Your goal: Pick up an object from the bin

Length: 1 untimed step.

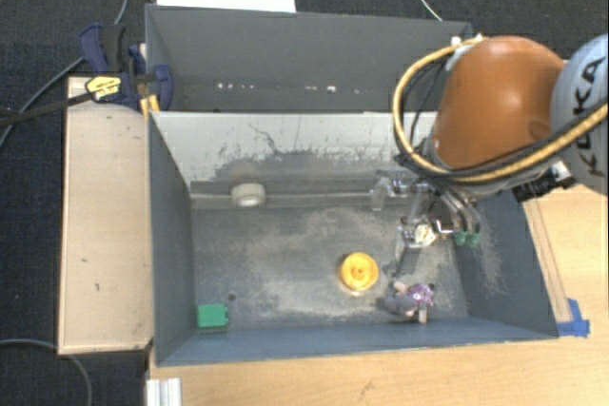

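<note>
When read from the left, starts with the grey bin (171, 233), its bare floor scuffed and dusty. Far left of the end effector (403, 279), close to the front wall: small green block (212, 316), sitting alone, well apart from everything else. Further right, against the back wall and well left of the end effector: pale round cap (248, 195), lying where floor meets wall. Just left of the end effector, near it but apart: round yellow piece (359, 272), disc-like, flat on the floor toward the front.

Then the end effector itself, low in the right part of the bin, pointing down at the floor; open or closed cannot be told from this angle. Directly in front of its tip, toward the front wall: small purple thing (413, 299), irregular in shape, lying on the floor. Touching or merely just beside cannot be told, and not seen gripped. Just right of the end effector, a little toward the back wall: small green bit (465, 239), loose thing or robot part unclear. Further back and right: orange cover (500, 100) on the arm, looped by a yellow and black cable (399, 105), hanging over the right wall.
</note>
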Tool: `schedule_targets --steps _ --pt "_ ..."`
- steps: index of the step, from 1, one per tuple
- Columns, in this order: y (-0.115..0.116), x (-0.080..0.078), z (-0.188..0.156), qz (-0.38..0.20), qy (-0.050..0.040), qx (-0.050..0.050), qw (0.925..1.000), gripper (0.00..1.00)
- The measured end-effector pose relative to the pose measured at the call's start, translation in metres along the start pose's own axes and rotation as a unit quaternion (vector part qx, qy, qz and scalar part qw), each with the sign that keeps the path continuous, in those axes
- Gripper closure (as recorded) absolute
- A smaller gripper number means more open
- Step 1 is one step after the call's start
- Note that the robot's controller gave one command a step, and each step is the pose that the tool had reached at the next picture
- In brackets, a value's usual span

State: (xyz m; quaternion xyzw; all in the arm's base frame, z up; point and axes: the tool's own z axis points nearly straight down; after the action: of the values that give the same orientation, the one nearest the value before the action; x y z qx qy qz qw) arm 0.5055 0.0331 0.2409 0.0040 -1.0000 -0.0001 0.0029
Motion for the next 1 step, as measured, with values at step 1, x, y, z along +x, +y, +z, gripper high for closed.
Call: schedule_targets --steps 1 --pt "-0.0002 -0.0014 -0.0045 0.001 -0.0043 0.0 1.0 0.0"
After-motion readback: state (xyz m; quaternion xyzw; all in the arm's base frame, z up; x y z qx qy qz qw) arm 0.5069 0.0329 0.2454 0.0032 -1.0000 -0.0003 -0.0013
